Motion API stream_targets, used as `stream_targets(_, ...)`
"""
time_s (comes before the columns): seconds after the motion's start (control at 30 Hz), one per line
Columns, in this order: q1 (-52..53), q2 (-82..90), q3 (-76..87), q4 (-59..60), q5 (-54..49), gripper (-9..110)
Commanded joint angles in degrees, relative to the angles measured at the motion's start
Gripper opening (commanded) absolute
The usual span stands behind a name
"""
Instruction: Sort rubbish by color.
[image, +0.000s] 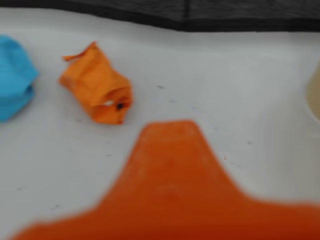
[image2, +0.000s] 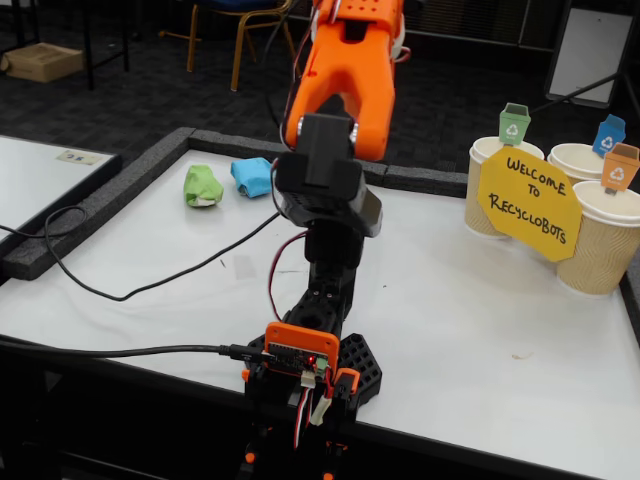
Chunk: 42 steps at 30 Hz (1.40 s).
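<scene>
Paper wads, count: three seen in all. The fixed view shows two, a green wad (image2: 202, 186) and a blue wad (image2: 252, 176); the wrist view shows the blue wad (image: 14, 77) and an orange wad (image: 97, 90).
Cups, count: three paper cups (image2: 600, 245) stand clustered at the right of the table (image2: 470, 300) in the fixed view.
Tags, count: three bin-shaped tags, a green tag (image2: 514, 123), a blue tag (image2: 609, 134) and an orange tag (image2: 620, 166), one above each cup.
Sign: one yellow sign (image2: 527, 204) reading "Welcome to Recyclobots" leans across the fronts of the cups.
Tool: one orange finger (image: 175, 195) fills the lower wrist view, blurred. The tool itself lies at the upper middle of the fixed view; whether it is spread or closed cannot be told, and no held object can be seen.
Wads relative to tool: in the wrist view the orange wad lies on the table up and left of the finger, apart from it; the blue wad lies farther left, at the frame edge.
Green and blue wads: side by side, almost touching, near the table's far left edge in the fixed view.
Cable: one black cable (image2: 130, 290) crosses the table's left part.
</scene>
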Motion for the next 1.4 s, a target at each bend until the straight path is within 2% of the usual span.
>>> stream_targets(0.0, -5.36, 0.26, -5.8, 0.09, -1.14, 9)
stream_targets(0.67, -28.92, 0.35, -5.36, 2.64, -1.14, 7)
stream_targets(1.37, -27.69, 0.35, -1.85, 2.11, -1.14, 7)
